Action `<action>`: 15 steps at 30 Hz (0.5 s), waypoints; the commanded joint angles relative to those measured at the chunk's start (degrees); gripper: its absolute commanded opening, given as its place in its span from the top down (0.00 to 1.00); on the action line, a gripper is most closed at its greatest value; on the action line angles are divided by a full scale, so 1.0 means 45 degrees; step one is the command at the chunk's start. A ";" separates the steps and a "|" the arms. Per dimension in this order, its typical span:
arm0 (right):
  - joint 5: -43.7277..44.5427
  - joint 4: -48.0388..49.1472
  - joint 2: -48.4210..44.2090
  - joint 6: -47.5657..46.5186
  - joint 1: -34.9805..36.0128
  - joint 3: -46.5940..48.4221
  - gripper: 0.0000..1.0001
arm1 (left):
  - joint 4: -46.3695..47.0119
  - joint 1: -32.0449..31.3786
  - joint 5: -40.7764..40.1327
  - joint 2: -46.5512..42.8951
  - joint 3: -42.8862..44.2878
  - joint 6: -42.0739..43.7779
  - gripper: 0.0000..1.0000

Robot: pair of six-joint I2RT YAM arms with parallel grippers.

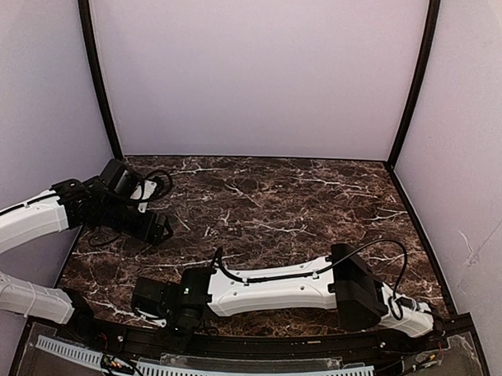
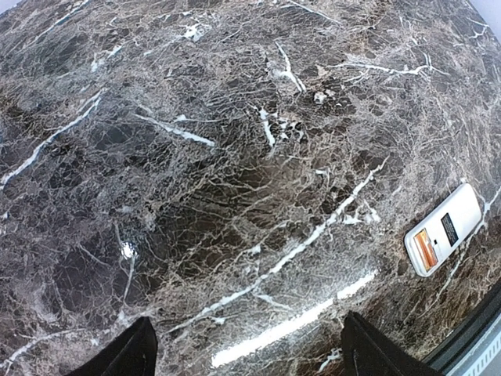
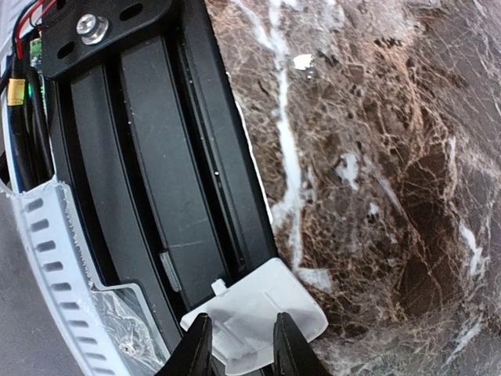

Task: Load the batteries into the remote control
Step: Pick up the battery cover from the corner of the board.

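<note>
The remote control (image 2: 442,229) shows only in the left wrist view, flat on the marble at the right: white, with an orange-red patch and a small dark rectangle. No loose batteries show in any view. My left gripper (image 2: 246,348) is open and empty above bare marble, left of the remote; it also shows in the top view (image 1: 157,228). My right gripper (image 3: 243,333) is low at the table's near edge (image 1: 148,300). Its jaws stand a narrow gap apart over a small white plastic cover (image 3: 305,301). I cannot tell whether they grip it.
The white cover lies half on the marble (image 3: 391,157) and half over the black rail (image 3: 156,180) along the near edge. A white perforated strip (image 3: 47,235) and wiring run beyond the rail. Pale walls (image 1: 255,73) enclose the table on three sides.
</note>
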 commanded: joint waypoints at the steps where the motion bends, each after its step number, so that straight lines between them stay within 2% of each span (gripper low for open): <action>1: 0.1741 -0.0859 -0.0259 0.0034 0.0090 -0.0785 0.73 | -0.0124 0.0064 0.0168 -0.0199 -0.0215 0.0068 0.18; 8: 0.2508 -0.0796 -0.0805 -0.0019 -0.0207 -0.1926 0.72 | -0.0008 0.0065 0.0259 -0.0041 -0.0093 0.0050 0.17; 15: 0.1980 0.0539 -0.2124 0.0075 -0.1043 -0.4311 0.73 | 0.0052 0.0076 0.0250 0.0174 -0.0018 0.0133 0.16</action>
